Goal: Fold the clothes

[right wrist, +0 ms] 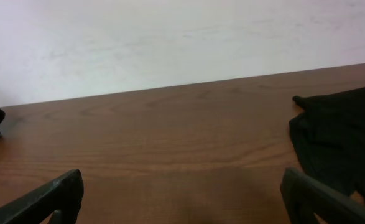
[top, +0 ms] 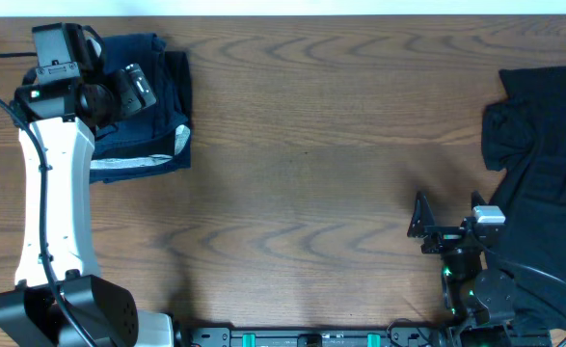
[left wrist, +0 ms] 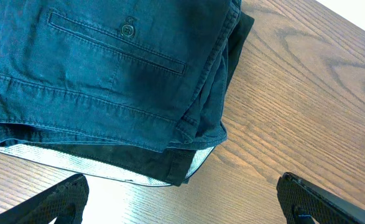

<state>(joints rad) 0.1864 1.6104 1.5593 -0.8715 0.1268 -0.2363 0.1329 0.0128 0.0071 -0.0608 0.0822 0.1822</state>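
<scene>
Beneath the left arm (top: 56, 183), navy shorts (top: 155, 56) lie half hidden; left claw (left wrist: 182, 193) and right claw (right wrist: 182, 186) gape empty.

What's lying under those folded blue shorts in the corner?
A black garment with a silvery-white edge pokes out beneath the blue shorts, on the wooden table. Most of it is covered, so its shape and anything else below cannot be seen.
</scene>
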